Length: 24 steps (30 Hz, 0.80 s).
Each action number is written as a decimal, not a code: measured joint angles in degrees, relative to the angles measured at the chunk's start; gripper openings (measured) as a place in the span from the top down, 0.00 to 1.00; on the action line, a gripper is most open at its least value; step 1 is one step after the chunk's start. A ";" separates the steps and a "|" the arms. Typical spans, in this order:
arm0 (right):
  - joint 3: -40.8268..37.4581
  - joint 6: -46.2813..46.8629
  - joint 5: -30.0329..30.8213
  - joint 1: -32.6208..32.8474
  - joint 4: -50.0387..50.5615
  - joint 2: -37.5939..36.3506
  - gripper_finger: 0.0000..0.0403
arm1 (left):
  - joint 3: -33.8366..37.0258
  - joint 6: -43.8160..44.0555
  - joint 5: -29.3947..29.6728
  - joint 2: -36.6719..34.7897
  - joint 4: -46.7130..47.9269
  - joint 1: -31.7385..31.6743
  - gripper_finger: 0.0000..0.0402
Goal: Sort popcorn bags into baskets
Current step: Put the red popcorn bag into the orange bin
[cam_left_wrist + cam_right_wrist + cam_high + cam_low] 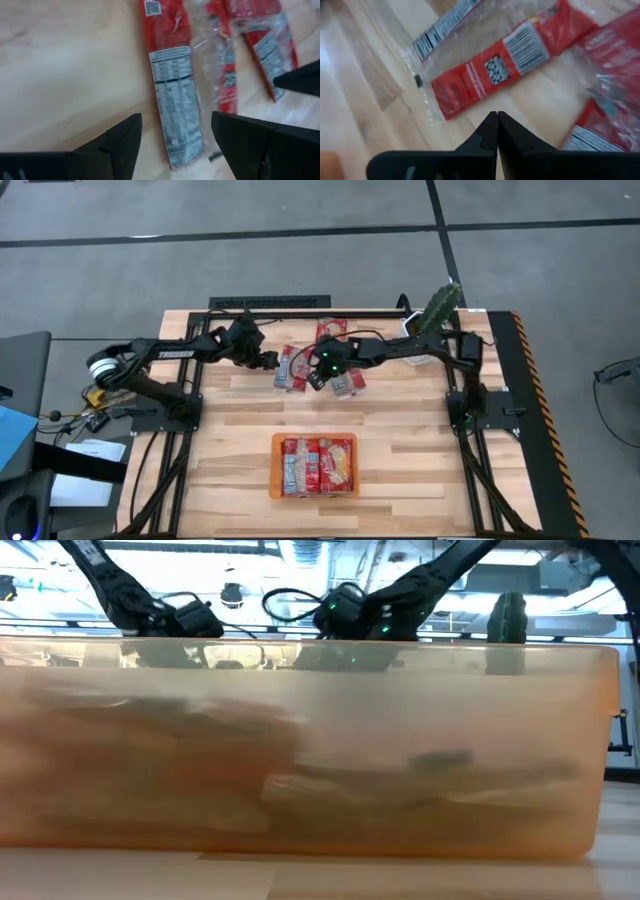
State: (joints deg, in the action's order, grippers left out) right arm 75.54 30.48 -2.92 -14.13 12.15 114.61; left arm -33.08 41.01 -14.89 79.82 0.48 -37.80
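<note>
The orange tray (315, 490) sits near the table's near edge and holds several red packets (316, 463); its translucent wall (300, 740) fills the low view. Three loose red packets lie flat near the far side: one (290, 367), one (330, 330) and one (348, 384). My left gripper (268, 361) (175, 132) is open and hovers over the end of a narrow packet (172, 100) with a white label, one finger on either side, touching nothing. My right gripper (317, 376) (497, 120) is shut above bare wood beside a red packet (485, 75).
A cactus in a white pot (440, 310) (505, 620) stands at the far right corner. A black rail (270, 304) runs along the far edge. Clear wrapping (375, 65) lies by the loose packets. Bare wood (220, 440) spreads on both sides of the tray.
</note>
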 joint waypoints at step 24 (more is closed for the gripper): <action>3.05 -3.52 -1.32 -1.18 -5.72 6.64 0.97 | -0.07 1.25 -9.10 13.19 -15.64 0.32 0.44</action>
State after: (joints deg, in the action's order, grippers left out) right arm 78.59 26.97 -4.24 -15.31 6.43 121.25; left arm -33.15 42.27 -23.99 93.01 -15.16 -37.48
